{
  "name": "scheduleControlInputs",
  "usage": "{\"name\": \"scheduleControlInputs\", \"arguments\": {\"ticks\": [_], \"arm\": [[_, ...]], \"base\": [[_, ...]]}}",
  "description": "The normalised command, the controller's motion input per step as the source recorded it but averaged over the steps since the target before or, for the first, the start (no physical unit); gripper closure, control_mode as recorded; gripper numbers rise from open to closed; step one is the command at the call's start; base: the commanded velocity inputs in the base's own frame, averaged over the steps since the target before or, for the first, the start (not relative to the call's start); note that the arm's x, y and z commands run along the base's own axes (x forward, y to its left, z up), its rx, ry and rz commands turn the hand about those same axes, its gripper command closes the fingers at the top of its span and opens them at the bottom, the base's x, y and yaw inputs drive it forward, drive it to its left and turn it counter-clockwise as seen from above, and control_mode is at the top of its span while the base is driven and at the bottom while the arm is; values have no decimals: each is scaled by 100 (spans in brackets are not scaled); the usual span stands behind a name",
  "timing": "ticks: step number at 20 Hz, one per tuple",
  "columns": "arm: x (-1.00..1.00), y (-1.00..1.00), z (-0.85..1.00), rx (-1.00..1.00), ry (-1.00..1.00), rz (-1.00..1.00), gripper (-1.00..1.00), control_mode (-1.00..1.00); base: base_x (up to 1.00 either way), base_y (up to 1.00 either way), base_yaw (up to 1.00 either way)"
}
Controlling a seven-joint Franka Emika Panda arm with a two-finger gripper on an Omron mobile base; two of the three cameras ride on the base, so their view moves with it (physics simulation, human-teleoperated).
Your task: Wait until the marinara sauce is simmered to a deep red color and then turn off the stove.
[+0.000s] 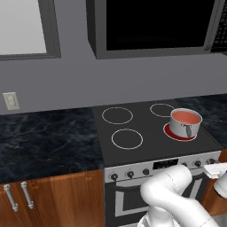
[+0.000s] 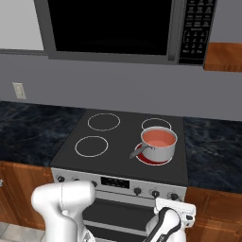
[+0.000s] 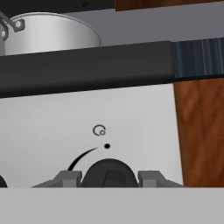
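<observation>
**Gripper on far-right knob, sauce still pale**

Stove [image 2: 118, 158] sits between dark marbled counter runs, black microwave [image 2: 111, 26] overhead. Steel saucepan [image 2: 158, 146] on front-right burner, glowing red disc [image 2: 152, 160] under it. Marinara sauce [image 2: 158, 137] inside the pan, flat salmon-pink, not deep red; likely the wait step isn't over. Other three burner rings bare.

Gripper [image 3: 109, 178] is pressed up to the silver front panel [image 3: 87, 122], fingers [image 3: 65, 178] either side of the black knob [image 3: 108, 173]; jaws look clenched on it, though actual contact is hard to confirm from the hand view.

Risks: turning now would cut heat before the colour deepens, so the task fails on timing. Knobs sit close in a row [image 2: 155, 194]; a sideways slip could catch the neighbour. Wrong turn direction would raise the heat instead.

Room: wood cabinet [image 3: 201, 131] just right of the knob, tight on that side. Cooktop lip overhangs just above the panel, so little upward clearance. Pan handle [image 2: 141, 152] points front-left, well above the gripper. Pulling straight back looks free.
</observation>
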Motion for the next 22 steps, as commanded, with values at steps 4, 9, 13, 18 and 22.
{"name": "scheduleControlInputs", "arguments": {"ticks": [4, 9, 13, 18, 22], "arm": [[0, 0, 0, 0, 0, 0, 100, -100], [0, 0, 0, 0, 0, 0, 100, -100], [0, 0, 0, 0, 0, 0, 100, -100], [0, 0, 0, 0, 0, 0, 100, -100], [0, 0, 0, 0, 0, 0, 100, -100]], "base": [[0, 0, 0], [0, 0, 0], [0, 0, 0], [0, 0, 0], [0, 0, 0]]}}
